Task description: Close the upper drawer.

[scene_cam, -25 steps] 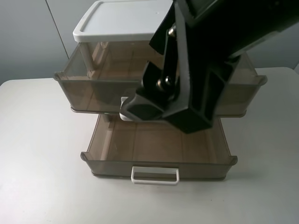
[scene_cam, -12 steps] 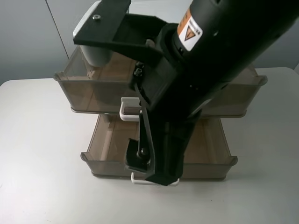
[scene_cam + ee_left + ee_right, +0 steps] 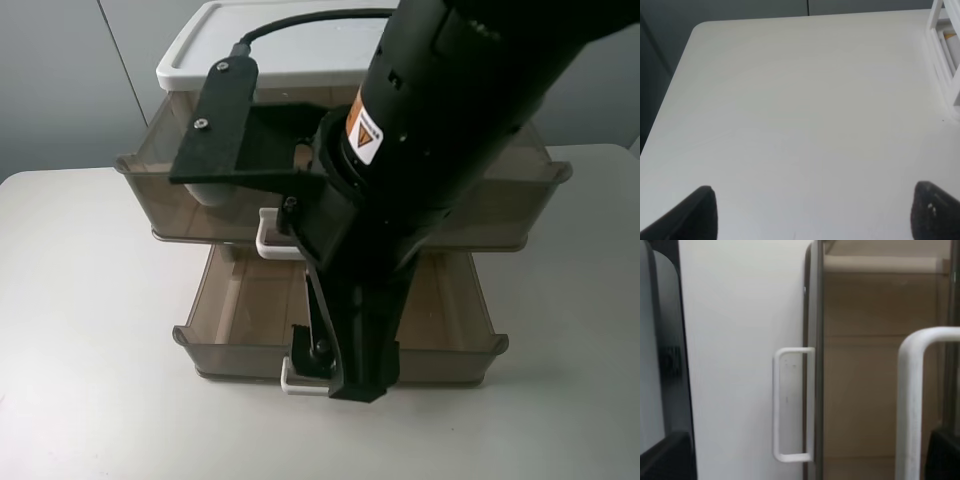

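Note:
The upper drawer [image 3: 190, 200] is smoky brown translucent plastic and stands pulled out of the white-topped cabinet [image 3: 270, 45]. Its white loop handle [image 3: 268, 240] is partly hidden behind my right arm. In the right wrist view this handle [image 3: 912, 405] is close and blurred, between the fingers and near one of them. My right gripper [image 3: 340, 372] hangs in front of the drawers, open and empty; it also shows in the right wrist view [image 3: 805, 455]. My left gripper [image 3: 817, 212] is open over the bare table, away from the drawers.
The lower drawer [image 3: 260, 300] is pulled out further, with its own white handle [image 3: 292, 382], also in the right wrist view [image 3: 781, 405]. The white table [image 3: 80, 330] spreads around the cabinet. The cabinet's white frame [image 3: 945, 60] edges the left wrist view.
My right arm has swung forward and down, from by the upper drawer's handle to over the lower drawer's front. Neither drawer has moved.

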